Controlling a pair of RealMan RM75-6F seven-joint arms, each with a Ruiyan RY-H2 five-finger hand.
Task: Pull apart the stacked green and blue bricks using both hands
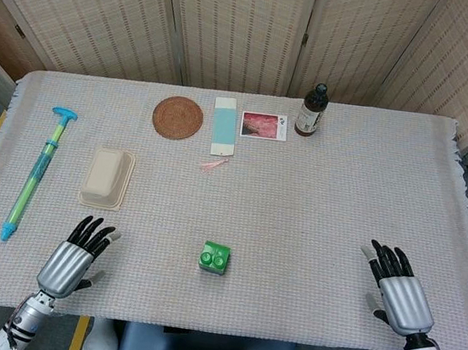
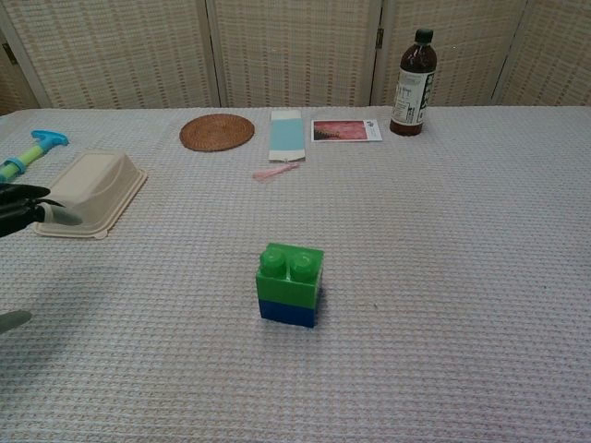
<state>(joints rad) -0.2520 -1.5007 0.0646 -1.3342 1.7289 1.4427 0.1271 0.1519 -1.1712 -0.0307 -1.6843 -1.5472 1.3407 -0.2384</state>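
A green brick (image 2: 291, 275) sits stacked on a blue brick (image 2: 287, 312) in the near middle of the table; from the head view only the green top (image 1: 215, 258) shows. My left hand (image 1: 72, 259) hovers over the near left edge, fingers spread, holding nothing; its dark fingertips (image 2: 26, 204) just enter the chest view at the left border. My right hand (image 1: 399, 291) is at the near right edge, also spread and empty, and is outside the chest view. Both hands are well apart from the bricks.
A beige tray (image 1: 108, 177) lies left of centre, with a blue-green pump toy (image 1: 36, 170) further left. At the back are a round woven coaster (image 1: 177, 118), a pale blue card (image 1: 225, 125), a photo card (image 1: 264, 126), a dark bottle (image 1: 311, 110) and a small pink scrap (image 1: 212, 165).
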